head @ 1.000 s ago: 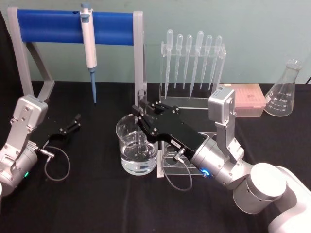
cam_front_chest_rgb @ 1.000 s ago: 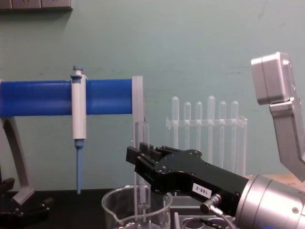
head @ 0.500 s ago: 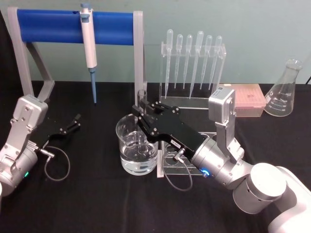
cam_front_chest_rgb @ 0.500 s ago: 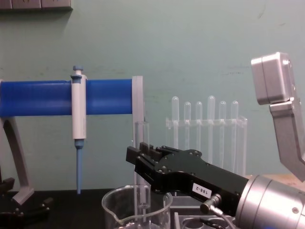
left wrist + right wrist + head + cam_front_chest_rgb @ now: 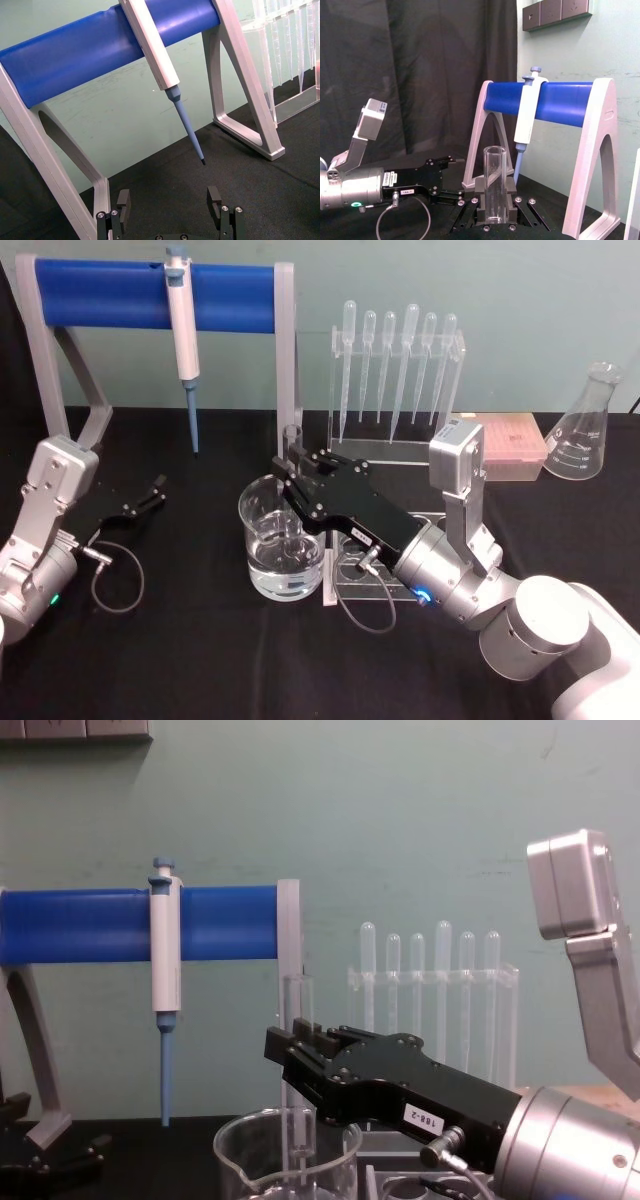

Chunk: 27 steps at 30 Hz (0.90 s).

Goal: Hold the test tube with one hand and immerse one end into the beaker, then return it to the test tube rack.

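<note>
The test tube (image 5: 292, 437) stands upright, its open rim up, with my right gripper (image 5: 289, 480) shut on its middle. Its lower end reaches down inside the beaker (image 5: 258, 540), a wide clear glass with water in the bottom. From the chest the test tube (image 5: 298, 1000) rises above the right gripper (image 5: 292, 1055) and drops past the rim of the beaker (image 5: 240, 1150). The right wrist view has the test tube (image 5: 495, 175) clamped between the fingers (image 5: 481, 186). My left gripper (image 5: 152, 492) rests open on the table at the left, well apart from the beaker.
A blue-barred stand (image 5: 150, 285) holding a white-and-blue pipettor (image 5: 182, 335) spans the back left. Behind the beaker is a clear rack of pipettes (image 5: 395, 370). A conical flask (image 5: 585, 430) and a pink box (image 5: 505, 445) are at the back right. A low clear rack (image 5: 345, 575) lies under my right gripper.
</note>
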### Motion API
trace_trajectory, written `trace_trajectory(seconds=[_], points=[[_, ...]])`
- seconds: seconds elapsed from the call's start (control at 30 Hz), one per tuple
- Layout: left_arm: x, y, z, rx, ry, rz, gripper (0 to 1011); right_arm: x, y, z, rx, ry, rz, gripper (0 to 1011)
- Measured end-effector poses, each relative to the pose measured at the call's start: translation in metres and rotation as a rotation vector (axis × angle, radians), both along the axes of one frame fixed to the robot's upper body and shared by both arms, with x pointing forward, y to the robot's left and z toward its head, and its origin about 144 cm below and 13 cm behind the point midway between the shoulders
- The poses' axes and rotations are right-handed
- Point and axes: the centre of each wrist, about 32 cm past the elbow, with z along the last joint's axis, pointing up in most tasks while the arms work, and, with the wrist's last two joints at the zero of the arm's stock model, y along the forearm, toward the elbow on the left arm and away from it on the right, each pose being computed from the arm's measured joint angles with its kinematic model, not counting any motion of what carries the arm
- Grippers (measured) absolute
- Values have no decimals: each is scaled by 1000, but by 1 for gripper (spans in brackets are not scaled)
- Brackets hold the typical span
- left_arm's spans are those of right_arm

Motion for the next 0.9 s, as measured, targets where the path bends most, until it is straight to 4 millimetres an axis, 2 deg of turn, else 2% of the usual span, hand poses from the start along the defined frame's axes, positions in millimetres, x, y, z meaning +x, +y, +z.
trace_trajectory(seconds=[0.9], points=[[0,0,0,0,0,0,1000,0,0,0,0,0,0,226]])
